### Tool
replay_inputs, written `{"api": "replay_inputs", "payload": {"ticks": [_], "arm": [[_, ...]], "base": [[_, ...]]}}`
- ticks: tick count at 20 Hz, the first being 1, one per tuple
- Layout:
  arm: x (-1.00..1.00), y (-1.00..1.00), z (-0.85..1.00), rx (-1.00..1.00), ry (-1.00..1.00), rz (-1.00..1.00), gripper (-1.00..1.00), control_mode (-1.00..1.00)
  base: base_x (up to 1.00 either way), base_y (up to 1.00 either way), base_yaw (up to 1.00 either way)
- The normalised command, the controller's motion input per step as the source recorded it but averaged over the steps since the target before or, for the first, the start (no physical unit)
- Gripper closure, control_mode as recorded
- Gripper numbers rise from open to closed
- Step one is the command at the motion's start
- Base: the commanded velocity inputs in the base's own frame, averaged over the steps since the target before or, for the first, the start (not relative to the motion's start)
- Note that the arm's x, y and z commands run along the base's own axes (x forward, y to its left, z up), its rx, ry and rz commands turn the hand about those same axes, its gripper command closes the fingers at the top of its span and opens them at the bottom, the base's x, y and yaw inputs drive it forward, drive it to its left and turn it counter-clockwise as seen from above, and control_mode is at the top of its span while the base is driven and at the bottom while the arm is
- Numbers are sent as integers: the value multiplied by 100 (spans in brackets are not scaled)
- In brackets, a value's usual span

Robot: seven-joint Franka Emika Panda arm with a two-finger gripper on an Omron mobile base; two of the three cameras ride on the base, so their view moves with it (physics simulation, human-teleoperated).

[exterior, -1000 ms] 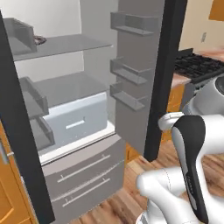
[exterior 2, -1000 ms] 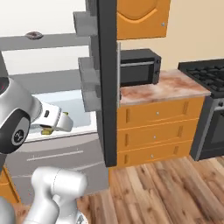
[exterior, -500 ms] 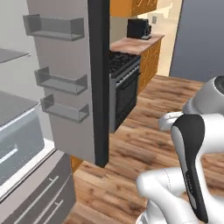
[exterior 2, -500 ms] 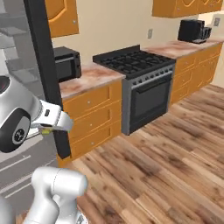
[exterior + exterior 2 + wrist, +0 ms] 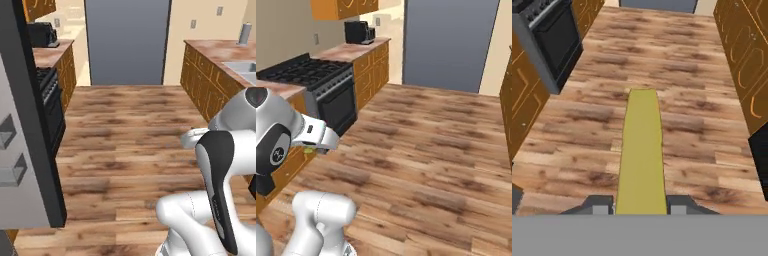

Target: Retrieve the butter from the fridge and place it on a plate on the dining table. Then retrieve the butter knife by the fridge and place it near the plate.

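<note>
Butter (image 5: 641,155) sits pinched between the fingers (image 5: 598,205), jutting forward above the wooden floor (image 5: 692,75), with the stove (image 5: 321,85) and orange cabinets (image 5: 747,55) alongside.

Light was even and diffuse across all 3 views, with no single visible source and hardly any cast shadows on the wood floor (image 5: 125,130). A soft sheen lay on the white arm (image 5: 235,112) at the right of the left base view. Every picture was slightly soft and coarse, with no edge distortion and no motion blur.
</note>
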Motion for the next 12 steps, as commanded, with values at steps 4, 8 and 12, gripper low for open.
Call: {"api": "replay_inputs", "payload": {"ticks": [4,8,12], "arm": [[0,0,0,0,0,0,100,100],[0,0,0,0,0,0,100,100],[0,0,0,0,0,0,100,100]], "base": [[-5,-39,-79],[-21,-55,-71],[-17,-67,-68]]}}
